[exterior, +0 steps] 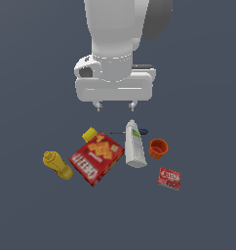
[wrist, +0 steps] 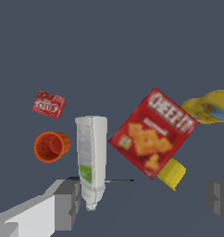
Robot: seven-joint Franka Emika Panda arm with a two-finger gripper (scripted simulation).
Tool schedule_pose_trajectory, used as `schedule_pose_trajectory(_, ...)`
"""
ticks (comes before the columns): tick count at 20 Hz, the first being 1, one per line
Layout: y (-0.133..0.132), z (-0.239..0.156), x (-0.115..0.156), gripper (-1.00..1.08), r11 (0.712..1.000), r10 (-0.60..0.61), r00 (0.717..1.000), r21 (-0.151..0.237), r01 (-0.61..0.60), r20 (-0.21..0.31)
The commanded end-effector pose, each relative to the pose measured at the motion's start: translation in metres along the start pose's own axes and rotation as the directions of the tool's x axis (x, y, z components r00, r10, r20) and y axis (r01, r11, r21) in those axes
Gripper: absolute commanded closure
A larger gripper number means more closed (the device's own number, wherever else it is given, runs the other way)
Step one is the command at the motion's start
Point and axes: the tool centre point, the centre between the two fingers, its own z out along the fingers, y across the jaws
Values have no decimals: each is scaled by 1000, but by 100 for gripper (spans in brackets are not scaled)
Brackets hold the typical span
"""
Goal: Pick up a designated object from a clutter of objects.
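The small yellow can (exterior: pixel 89 134) lies just behind the far corner of the red cracker box (exterior: pixel 96 158); it also shows in the wrist view (wrist: pixel 171 174), partly tucked under the box (wrist: pixel 153 133). My gripper (exterior: pixel 115 106) hangs open and empty above the clutter, behind the can and the white bottle (exterior: pixel 134 144). In the wrist view its fingers (wrist: pixel 67 203) stand wide apart, the bottle (wrist: pixel 91 157) by one finger. The mustard bottle (exterior: pixel 57 165), orange cup (exterior: pixel 158 148), small red box (exterior: pixel 169 177) and thin dark tool (exterior: pixel 142 131) lie around.
All objects lie on a flat dark grey floor. In the wrist view the mustard bottle (wrist: pixel 210 107) is cut by the frame edge; the orange cup (wrist: pixel 50 146) and small red box (wrist: pixel 48 104) lie beyond the white bottle.
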Motion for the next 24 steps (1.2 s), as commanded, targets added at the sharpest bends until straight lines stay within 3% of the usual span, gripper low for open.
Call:
schedule_pose_trajectory(1, 0, 0, 0, -92, 1000, 0, 1000, 0, 0, 0)
schedule_pose_trajectory(11, -40, 1, -5, -92, 998, -64, 998, 18, 64, 15)
schedule_pose_trajectory(24, -25, 18, -6, -92, 993, -114, 993, 17, 113, 16)
